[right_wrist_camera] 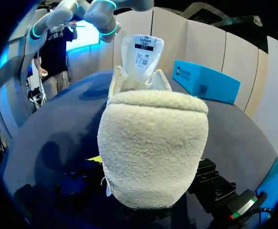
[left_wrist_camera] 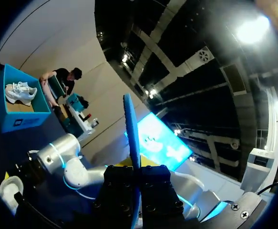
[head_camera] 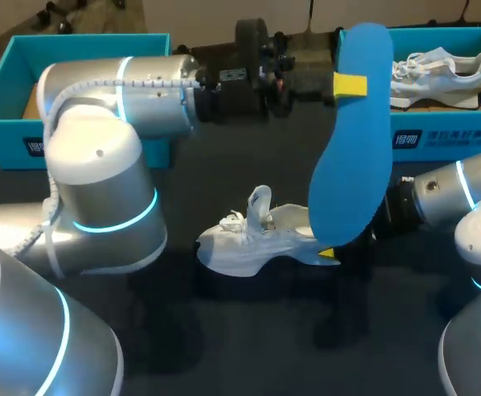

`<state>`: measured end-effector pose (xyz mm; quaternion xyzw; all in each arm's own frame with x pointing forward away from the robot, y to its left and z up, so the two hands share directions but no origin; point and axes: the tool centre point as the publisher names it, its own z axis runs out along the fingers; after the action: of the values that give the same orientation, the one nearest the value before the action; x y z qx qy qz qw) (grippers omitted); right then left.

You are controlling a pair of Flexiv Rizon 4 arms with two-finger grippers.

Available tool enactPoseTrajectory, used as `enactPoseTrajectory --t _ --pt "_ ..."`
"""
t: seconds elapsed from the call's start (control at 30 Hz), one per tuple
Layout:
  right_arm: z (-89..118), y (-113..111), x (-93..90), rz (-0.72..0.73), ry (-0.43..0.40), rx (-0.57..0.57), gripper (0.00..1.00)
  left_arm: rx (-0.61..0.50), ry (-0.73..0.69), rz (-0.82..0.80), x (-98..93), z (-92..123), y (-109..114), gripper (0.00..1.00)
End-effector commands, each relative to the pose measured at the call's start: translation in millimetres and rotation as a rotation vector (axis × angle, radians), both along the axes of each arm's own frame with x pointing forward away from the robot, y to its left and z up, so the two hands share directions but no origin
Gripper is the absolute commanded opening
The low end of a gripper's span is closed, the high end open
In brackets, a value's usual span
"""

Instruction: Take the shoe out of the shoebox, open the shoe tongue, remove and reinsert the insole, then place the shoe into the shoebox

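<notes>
Reinsertion seemingly in hand: with insole (head_camera: 351,157) pinched in the jaws of left gripper (head_camera: 350,84) high over the table (head_camera: 223,173), and shoe (head_camera: 257,239) lying below, heel at right gripper (head_camera: 329,252), hold there not discernible, lower insole toe-first past upright tongue (head_camera: 259,205), keeping shoe steady.

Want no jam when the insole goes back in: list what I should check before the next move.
1. Insole is out of the shoe and clamped in the left gripper: ok.
2. Shoe is resting on the table, outside both boxes: ok.
3. Tongue is standing up, leaving the opening free: ok.
4. Right gripper is at the heel, steadying the shoe: cannot tell, since the shoe hides the grip.
5. Insole's lower end is lined up with the opening: cannot tell. It hangs upright near the heel, and its height above the shoe is unclear.
</notes>
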<state>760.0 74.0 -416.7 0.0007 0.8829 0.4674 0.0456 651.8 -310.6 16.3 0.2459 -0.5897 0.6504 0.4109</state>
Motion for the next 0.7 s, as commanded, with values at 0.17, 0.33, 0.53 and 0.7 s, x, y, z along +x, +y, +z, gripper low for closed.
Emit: enactPoseTrajectory --t 0.17,0.33,0.53,0.7 --pt "0 1 -0.7 -0.002 -0.001 -0.003 0.0 -0.021 0.025 -0.002 -16.5 -1 22 0.0" --pt "0 1 -0.7 -0.002 -0.001 -0.003 0.0 -0.03 0.048 0.001 -21.9 2 29 0.0" --pt "0 1 -0.7 -0.002 -0.001 -0.003 0.0 -0.025 0.056 -0.005 -27.6 6 34 0.0" --pt "0 1 -0.7 -0.002 -0.001 -0.003 0.0 -0.018 0.055 0.003 -30.1 7 38 0.0"
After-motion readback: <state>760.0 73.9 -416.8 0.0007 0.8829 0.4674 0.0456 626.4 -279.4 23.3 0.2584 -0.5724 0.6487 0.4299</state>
